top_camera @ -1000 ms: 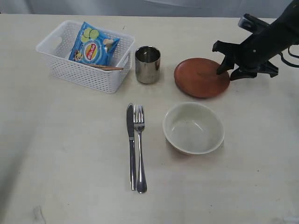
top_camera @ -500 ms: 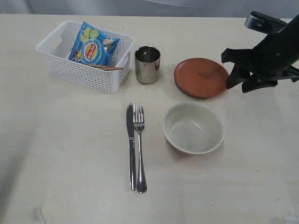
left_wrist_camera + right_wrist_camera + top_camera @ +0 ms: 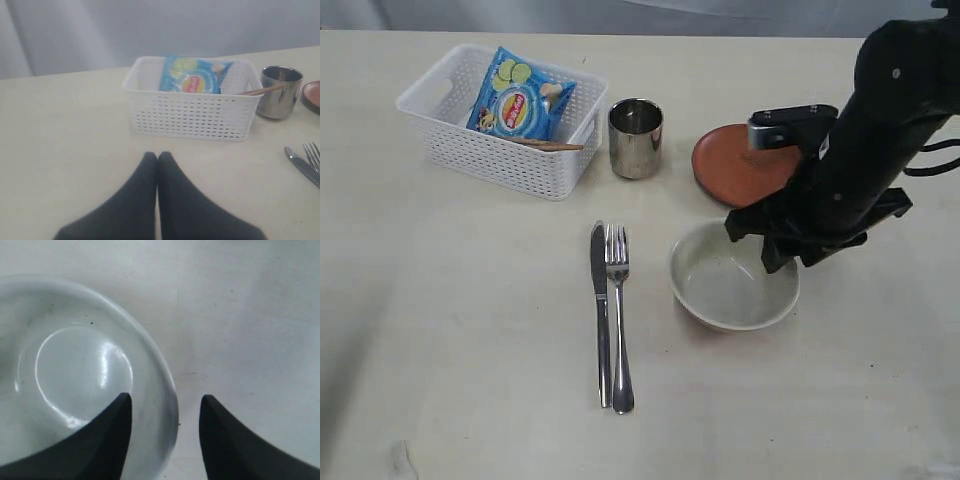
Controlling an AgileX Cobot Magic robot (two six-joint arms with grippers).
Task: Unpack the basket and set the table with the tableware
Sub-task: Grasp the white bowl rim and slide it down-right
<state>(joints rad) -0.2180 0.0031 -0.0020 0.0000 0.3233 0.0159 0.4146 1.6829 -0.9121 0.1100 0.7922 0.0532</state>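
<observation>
The white basket (image 3: 470, 150) (image 3: 192, 117) sits at the table's (image 3: 470, 350) back left, holding a blue chip bag (image 3: 520, 98) and a brown wooden handle (image 3: 552, 146). A steel cup (image 3: 636, 138) and the brown plate (image 3: 735, 170) stand beside it. Knife (image 3: 601, 310) and fork (image 3: 619, 320) lie side by side in the middle. My right gripper (image 3: 768, 240) (image 3: 165, 402) is open above the cream bowl's (image 3: 725, 285) (image 3: 75, 365) rim, one finger over the inside, one outside. My left gripper (image 3: 157, 159) is shut and empty, well above the table short of the basket.
The right arm (image 3: 870, 140) covers part of the plate and the table's right side. The chip bag (image 3: 192, 75) fills much of the basket. The cup (image 3: 280, 92) stands close to the basket's end, with the knife tip (image 3: 300, 165) near it.
My right gripper has left the plate's right edge and swung forward over the bowl's rim. The plate stays on the table. The left gripper shows no change.
</observation>
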